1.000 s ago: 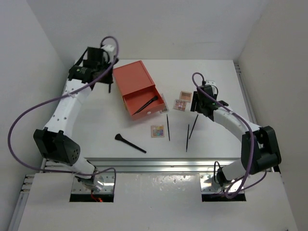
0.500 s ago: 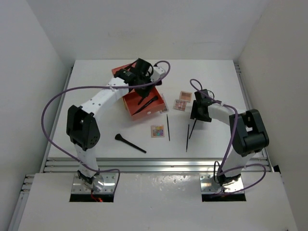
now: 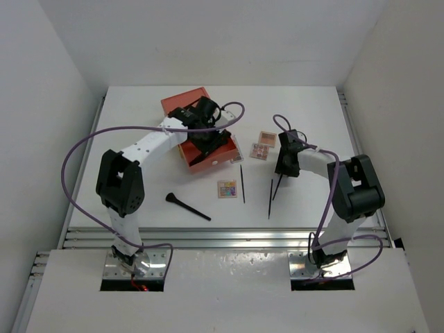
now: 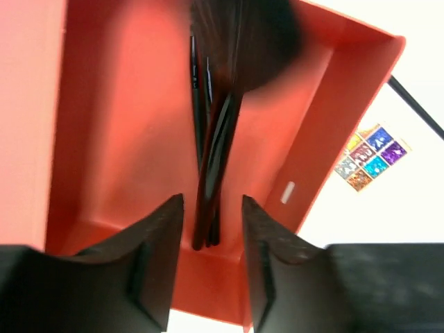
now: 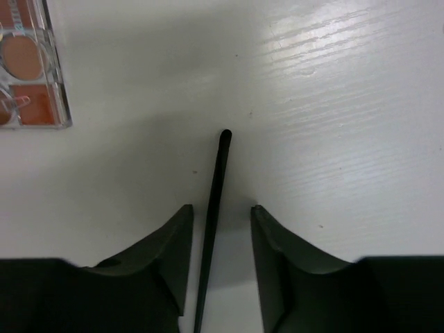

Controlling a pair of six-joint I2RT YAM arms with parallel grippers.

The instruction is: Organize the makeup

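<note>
Right pincer gaping apart, straddling thin stick lying flat on worktop (I'm sitting in line with it so closing catches it). My left pincer hanging apart over brushes lying in orange drawer, gripping nothing; long drawer fitting them lengthwise.

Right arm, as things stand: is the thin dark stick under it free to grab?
Likely yes. In the wrist view the stick lies on the table between the open fingers of the right gripper, with bare surface on both sides. The brown palette sits off to one side, apart from it.
</note>
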